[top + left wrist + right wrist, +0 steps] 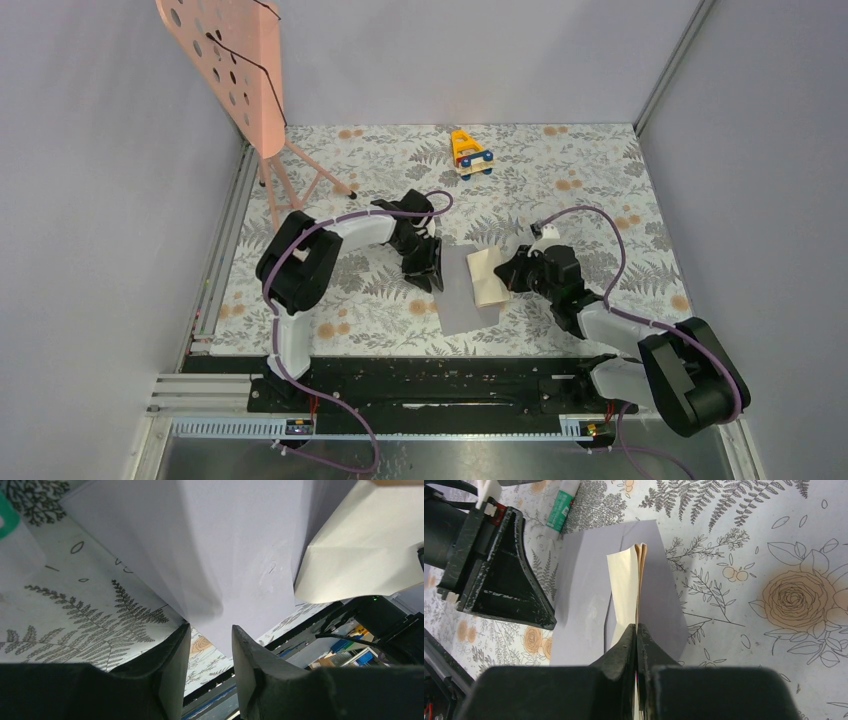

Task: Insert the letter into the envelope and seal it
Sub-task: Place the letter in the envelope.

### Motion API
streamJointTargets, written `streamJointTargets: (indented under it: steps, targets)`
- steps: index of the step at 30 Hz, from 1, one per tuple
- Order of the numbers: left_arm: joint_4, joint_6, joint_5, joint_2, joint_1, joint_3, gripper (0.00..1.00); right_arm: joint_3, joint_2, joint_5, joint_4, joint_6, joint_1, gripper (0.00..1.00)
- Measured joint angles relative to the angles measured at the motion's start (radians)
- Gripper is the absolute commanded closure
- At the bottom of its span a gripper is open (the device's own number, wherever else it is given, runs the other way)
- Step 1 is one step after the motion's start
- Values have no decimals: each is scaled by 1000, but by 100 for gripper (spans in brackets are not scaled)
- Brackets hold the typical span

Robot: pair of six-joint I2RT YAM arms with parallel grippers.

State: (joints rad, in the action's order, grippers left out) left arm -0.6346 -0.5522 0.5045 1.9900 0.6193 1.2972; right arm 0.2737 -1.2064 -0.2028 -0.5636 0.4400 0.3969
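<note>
envelope (pixel 584 575): lies on the floral table (pixel 600 200) between the two grippers, long axis running near to far with a slight slant
right gripper (pixel 637 635): clamped tight on the right long edge of the letter (pixel 625 580), which it holds tilted on edge, its folded layers showing at the far tip
left gripper (pixel 210 630): jaws part-way apart, with table showing through the gap; raised paper of the envelope comes down to that gap but does not look pinched
key relation: the letter runs near to far, roughly along the envelope's long axis, hanging over the envelope's right half; the right arm carries it
mouth of the envelope: I cannot tell for sure where it opens; from the left wrist the lilac sheet stands in front of the letter's edge, so the pocket probably faces the letter
look of the envelope: plain grey-lilac, matte, unmarked, one soft crease and a small dent
progress: letter not yet inside, as far as I can judge
glue stick (pixel 560 507): on the table near the left gripper, by the envelope's corner
</note>
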Motion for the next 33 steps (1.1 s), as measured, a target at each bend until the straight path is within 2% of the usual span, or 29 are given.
streamJointTargets:
  steps: [8,20,33]
  targets:
    - [-2,6,13,11,0,13,63,-45,34,-26,-57,28,3,100]
    - [-3,6,24,25,0,30,63,-85,104,-22,13,71,24,100]
    - [-2,5,29,27,0,32,63,-149,109,120,38,187,90,100]
